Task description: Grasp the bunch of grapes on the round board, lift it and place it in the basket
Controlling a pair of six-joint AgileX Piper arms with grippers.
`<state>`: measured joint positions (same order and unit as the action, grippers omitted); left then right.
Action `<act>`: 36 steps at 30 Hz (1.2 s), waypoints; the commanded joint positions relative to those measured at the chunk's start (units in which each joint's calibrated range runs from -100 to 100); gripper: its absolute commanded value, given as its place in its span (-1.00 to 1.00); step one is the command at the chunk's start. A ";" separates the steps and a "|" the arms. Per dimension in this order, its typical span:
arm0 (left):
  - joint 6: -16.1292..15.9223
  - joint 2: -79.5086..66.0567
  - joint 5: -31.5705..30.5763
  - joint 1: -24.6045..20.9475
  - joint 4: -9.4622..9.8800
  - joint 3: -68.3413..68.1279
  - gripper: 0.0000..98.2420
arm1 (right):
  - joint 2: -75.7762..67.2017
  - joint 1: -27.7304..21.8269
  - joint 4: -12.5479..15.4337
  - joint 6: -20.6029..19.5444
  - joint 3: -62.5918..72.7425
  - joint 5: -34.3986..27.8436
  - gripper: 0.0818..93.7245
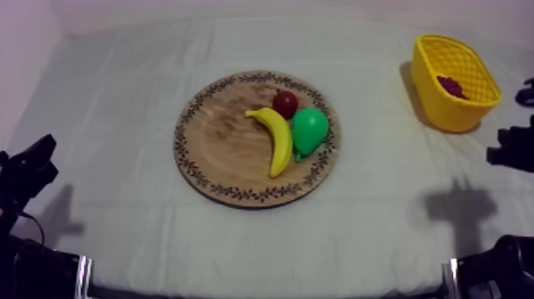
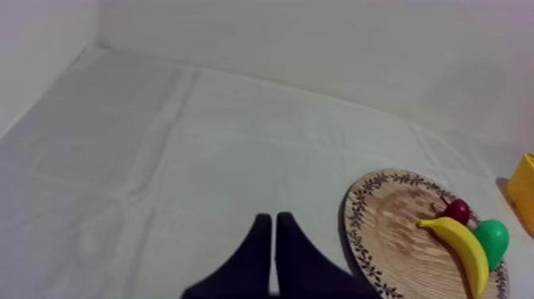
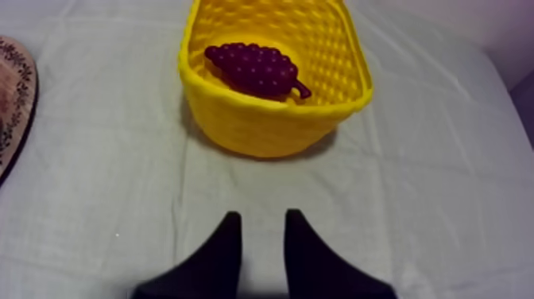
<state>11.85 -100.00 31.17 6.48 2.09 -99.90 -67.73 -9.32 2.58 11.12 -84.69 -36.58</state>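
Purple bunch of grapes lies in the yellow woven basket, long axis slanting, stem toward my right gripper, whose fingers are spread and empty. Top view catches just a sliver over the rim; left gripper is clenched on nothing.

Table under a grey-white cloth, lightly creased, with faint fold lines crossing it. A plain pale wall rises behind the far edge and meets a side wall at a corner. The light is even; soft grey shadows lie on the cloth near the front edge.
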 commanded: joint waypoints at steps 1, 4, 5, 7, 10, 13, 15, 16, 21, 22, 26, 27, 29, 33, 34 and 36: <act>0.00 0.00 -0.05 0.00 0.04 0.02 -1.00 | -9.26 -0.11 1.07 0.63 -6.10 1.22 -0.75; 0.00 0.00 -0.05 0.00 0.04 0.02 -1.00 | -14.64 -0.16 1.97 0.64 -9.61 1.90 -0.83; 0.00 0.00 -0.05 0.00 0.04 0.02 -1.00 | -16.21 -0.17 2.16 0.53 -10.65 2.19 -0.86; 0.00 0.00 -0.05 0.00 0.04 0.02 -1.00 | -19.22 -0.13 2.11 -0.11 -12.42 2.60 -0.92; 0.00 0.00 -0.05 0.00 0.04 0.02 -1.00 | -22.98 -0.06 1.46 -1.84 -13.74 2.57 -0.97; 0.00 0.00 -0.05 0.00 0.04 0.02 -1.00 | -25.86 0.09 0.81 -3.52 -14.32 2.76 -0.98; 0.00 0.00 -0.05 0.00 0.04 0.02 -1.00 | -26.96 0.23 0.64 -4.29 -14.60 3.05 -0.99; 0.00 0.00 -0.05 0.00 0.04 0.02 -1.00 | -27.28 0.27 0.59 -4.62 -14.68 3.14 -0.99; 0.00 0.00 -0.05 0.00 0.04 0.02 -1.00 | -27.90 0.35 0.16 -6.05 -14.84 3.39 -0.99; 0.00 0.00 -0.05 0.00 0.04 0.02 -1.00 | -27.94 0.35 0.13 -6.10 -14.88 3.38 -0.99; 0.00 0.00 -0.05 0.00 0.04 0.02 -1.00 | -28.07 0.36 -0.14 -5.96 -15.04 3.18 -0.99; 0.00 0.00 -0.05 0.00 0.04 0.02 -1.00 | -28.08 0.36 -0.32 -6.26 -15.05 2.89 -0.99; 0.00 0.00 -0.05 0.00 0.04 0.02 -1.00 | -28.10 0.36 -0.64 -6.19 -15.07 2.06 -0.99; 0.00 0.00 -0.05 0.00 0.04 0.02 -1.00 | -28.11 0.36 -0.91 -3.94 -15.09 1.14 -0.99; 0.00 0.00 -0.05 0.00 0.04 0.02 -1.00 | -28.11 0.36 -0.95 -3.32 -15.09 1.06 -0.99; 0.00 0.00 -0.05 0.00 0.04 0.02 -1.00 | -28.11 0.36 -0.99 -2.25 -15.09 0.95 -0.99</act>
<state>11.85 -100.00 31.17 6.48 2.09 -99.90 -95.79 -8.96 1.62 7.87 -99.73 -35.50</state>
